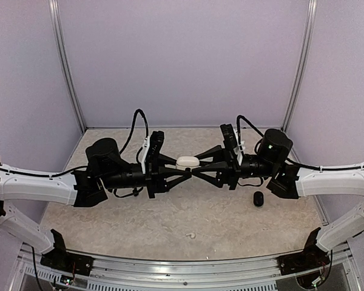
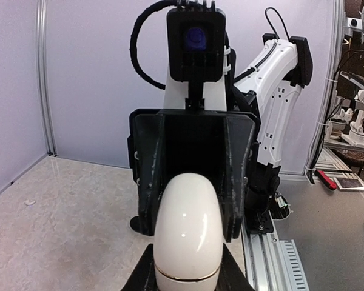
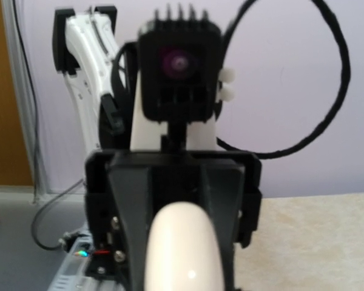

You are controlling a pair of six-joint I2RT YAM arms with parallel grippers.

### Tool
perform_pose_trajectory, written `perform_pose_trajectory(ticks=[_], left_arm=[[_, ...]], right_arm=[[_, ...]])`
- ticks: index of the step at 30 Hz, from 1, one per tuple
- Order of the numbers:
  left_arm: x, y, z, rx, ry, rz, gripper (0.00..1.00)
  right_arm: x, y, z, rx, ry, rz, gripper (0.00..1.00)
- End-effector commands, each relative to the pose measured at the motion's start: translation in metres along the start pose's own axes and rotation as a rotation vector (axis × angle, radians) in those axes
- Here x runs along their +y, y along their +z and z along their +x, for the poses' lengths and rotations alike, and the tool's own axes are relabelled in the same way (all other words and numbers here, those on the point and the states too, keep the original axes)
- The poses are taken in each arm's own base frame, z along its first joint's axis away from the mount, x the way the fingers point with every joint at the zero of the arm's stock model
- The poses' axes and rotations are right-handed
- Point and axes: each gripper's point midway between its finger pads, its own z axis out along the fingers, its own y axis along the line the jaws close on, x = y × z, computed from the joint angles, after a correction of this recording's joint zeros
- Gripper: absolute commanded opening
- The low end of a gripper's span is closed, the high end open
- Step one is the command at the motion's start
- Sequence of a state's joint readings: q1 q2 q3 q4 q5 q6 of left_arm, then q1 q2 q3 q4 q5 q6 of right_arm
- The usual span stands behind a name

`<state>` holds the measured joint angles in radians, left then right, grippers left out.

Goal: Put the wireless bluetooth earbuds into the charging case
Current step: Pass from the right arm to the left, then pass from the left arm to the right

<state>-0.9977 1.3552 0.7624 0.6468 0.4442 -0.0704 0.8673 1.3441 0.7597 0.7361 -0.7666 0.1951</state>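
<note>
holding a closed white case (image 2: pixel 188 236) between the left fingers (image 2: pixel 144 280).

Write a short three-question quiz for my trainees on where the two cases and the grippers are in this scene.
1. True or false: the white case rests on the table beside the left arm's base.
2. Pick one. The black case lies: A) between the grippers, B) on the table close to the right arm, C) on the metal rail in front.
3. Short answer: how many grippers reach the white case?

Key:
1. False. It is held above the table, between the left gripper and the right gripper.
2. B.
3. Two.
</note>
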Motion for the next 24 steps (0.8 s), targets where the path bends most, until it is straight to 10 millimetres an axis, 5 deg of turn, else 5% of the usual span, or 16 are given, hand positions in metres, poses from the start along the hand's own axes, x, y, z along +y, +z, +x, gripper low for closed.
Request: perform_pose_trajectory(ticks=[1, 9, 24], left_arm=[[0.001, -0.002, 0.000, 0.020, 0.016, 0.012, 0.16], [-0.003, -0.009, 0.027, 0.147, -0.007, 0.022, 0.12], [-0.005, -0.010, 0.030, 0.168, 0.049, 0.023, 0.10]], right_arm=[[0.001, -0.006, -0.001, 0.037, -0.033, 0.016, 0.45], [-0.005, -0.005, 0.013, 0.153, -0.078, 0.031, 0.56], [-0.006, 0.004, 0.028, 0.212, -0.037, -0.023, 0.36]])
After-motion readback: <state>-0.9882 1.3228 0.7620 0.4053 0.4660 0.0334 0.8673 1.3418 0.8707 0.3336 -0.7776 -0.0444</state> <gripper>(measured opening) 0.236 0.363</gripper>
